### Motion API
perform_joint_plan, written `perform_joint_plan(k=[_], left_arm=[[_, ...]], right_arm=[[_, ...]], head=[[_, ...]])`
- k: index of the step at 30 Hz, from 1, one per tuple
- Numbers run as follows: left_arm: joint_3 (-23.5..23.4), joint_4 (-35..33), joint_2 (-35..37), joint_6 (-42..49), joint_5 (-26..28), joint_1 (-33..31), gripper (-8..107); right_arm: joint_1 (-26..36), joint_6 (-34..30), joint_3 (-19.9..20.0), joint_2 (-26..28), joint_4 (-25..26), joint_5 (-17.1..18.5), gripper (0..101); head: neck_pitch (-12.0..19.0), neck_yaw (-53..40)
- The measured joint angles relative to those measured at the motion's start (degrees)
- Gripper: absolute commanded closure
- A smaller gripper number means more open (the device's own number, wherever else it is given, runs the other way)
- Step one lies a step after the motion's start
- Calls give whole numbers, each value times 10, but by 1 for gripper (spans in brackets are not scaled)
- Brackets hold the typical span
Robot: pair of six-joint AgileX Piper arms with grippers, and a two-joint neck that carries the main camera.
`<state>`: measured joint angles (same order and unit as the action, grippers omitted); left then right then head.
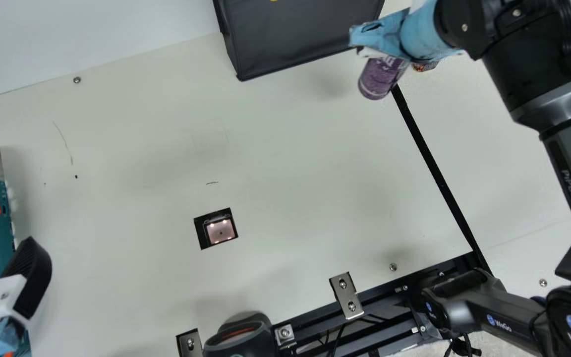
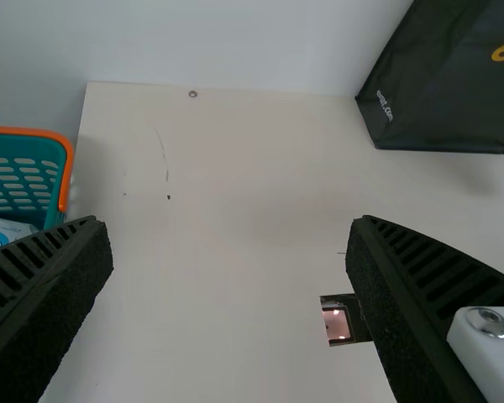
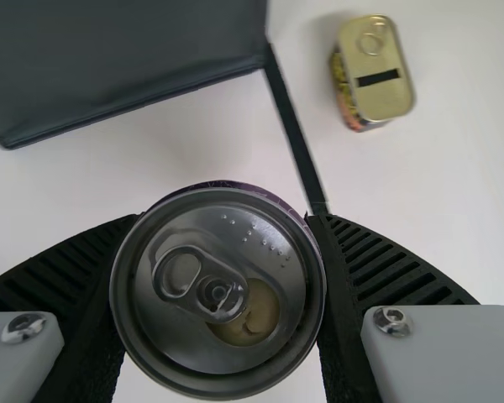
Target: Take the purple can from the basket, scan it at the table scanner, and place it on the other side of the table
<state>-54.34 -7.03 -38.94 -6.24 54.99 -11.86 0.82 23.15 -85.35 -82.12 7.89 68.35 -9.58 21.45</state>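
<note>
The right end effector clamps the purple can, upper right in the main view — taken, probably scanned, not yet placed.

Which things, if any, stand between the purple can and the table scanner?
Nothing visible. In the main view, only bare table lies between the purple can, held in the right gripper, and the scanner window. The black bag stands beyond that path, toward the far edge.
</note>
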Motion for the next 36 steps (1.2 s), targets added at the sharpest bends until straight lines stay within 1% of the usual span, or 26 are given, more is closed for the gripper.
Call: perform_joint_plan(k=[6, 12, 18, 23, 31, 36], left_arm=[[0, 0, 0, 0, 0, 0, 9], [0, 0, 0, 0, 0, 0, 9], [0, 0, 0, 0, 0, 0, 9], [0, 0, 0, 0, 0, 0, 9], [0, 0, 0, 0, 0, 0, 9], [0, 0, 0, 0, 0, 0, 9]], right_arm=[[66, -39, -1, -9, -11, -9, 101], [136, -97, -20, -36, -38, -21, 101], [200, -161, -52, -73, -64, -24, 101], [247, -207, -88, -109, -85, -22, 101], [292, -263, -142, -164, -113, -16, 101], [308, -286, -172, -201, -118, -12, 101]], head=[[0, 0], [0, 0], [-1, 0], [-1, 0], [0, 0], [-1, 0]])
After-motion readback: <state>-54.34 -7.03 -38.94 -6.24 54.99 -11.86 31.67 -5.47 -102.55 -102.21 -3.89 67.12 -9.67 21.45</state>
